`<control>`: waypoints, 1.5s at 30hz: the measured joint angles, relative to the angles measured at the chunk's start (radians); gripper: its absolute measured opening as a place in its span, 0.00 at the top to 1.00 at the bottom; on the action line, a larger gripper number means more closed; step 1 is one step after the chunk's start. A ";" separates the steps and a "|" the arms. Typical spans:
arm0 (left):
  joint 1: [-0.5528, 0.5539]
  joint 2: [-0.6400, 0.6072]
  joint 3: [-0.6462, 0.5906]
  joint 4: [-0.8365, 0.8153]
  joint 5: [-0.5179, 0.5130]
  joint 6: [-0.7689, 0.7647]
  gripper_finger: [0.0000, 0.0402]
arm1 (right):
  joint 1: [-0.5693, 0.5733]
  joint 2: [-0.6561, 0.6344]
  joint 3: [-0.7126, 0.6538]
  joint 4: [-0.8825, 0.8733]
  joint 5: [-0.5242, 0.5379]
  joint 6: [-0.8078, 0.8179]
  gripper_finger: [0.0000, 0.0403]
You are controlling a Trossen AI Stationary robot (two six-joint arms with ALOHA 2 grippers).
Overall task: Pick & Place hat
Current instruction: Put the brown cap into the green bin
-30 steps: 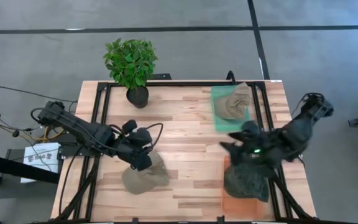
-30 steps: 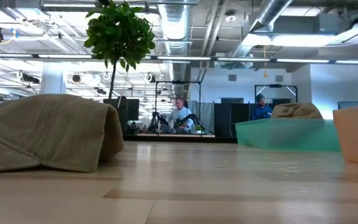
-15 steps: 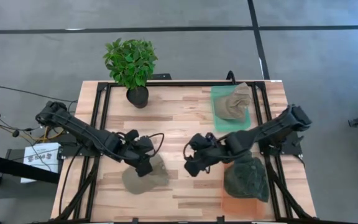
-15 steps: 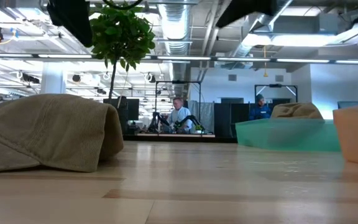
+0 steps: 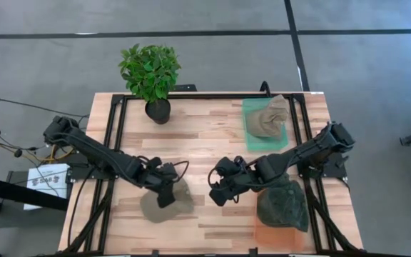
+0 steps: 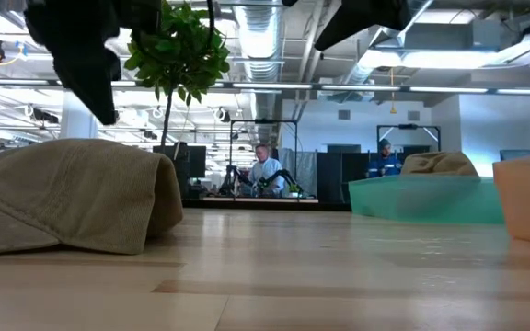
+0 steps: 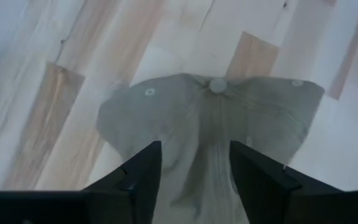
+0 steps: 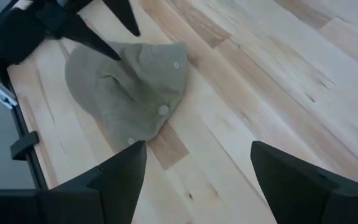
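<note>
A tan hat lies crown-up on the near-left part of the table, and shows in the left wrist view, the right wrist view and the low view. My left gripper hangs open just above it, fingers pointing down on either side of the crown, apart from the cloth in the low view. My right gripper is open over bare table at the middle, right of the hat. A second tan hat rests in a green tray. A dark green hat rests on an orange tray.
A potted plant stands at the far edge, left of centre. The green tray sits far right and the orange tray near right. Bare wood lies between the two grippers and along the near edge. People sit in the room behind.
My right gripper has swung from above the orange tray toward the table's left, ending over the middle of the table near the tan hat. My left gripper has come down and slightly toward the near edge, closer to the hat's crown. The hats have stayed put.
</note>
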 joint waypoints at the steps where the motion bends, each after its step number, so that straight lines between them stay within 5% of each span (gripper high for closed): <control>1: 0.004 0.000 -0.013 0.018 0.000 -0.001 0.52 | 0.000 0.000 0.000 0.000 0.000 0.003 0.30; 8: 0.011 0.000 -0.111 0.151 -0.019 0.026 0.42 | 0.000 0.000 0.000 0.003 0.002 0.015 0.30; 21: 0.009 0.000 -0.287 0.284 -0.036 0.029 0.43 | 0.000 0.000 0.000 0.070 0.002 0.015 0.30; 27: 0.009 0.000 -0.340 0.335 -0.030 0.017 0.57 | 0.000 0.000 0.000 0.076 0.002 0.015 0.30; 33: -0.003 -0.004 -0.292 0.342 0.016 -0.010 0.94 | 0.000 0.000 0.000 0.077 -0.001 0.016 0.30; 39: -0.005 -0.074 -0.192 0.290 -0.005 0.027 0.99 | 0.002 -0.001 0.000 0.077 -0.001 0.016 0.30; 45: -0.012 -0.255 -0.099 0.199 -0.203 0.078 1.00 | 0.007 -0.001 0.001 0.085 0.010 0.078 0.30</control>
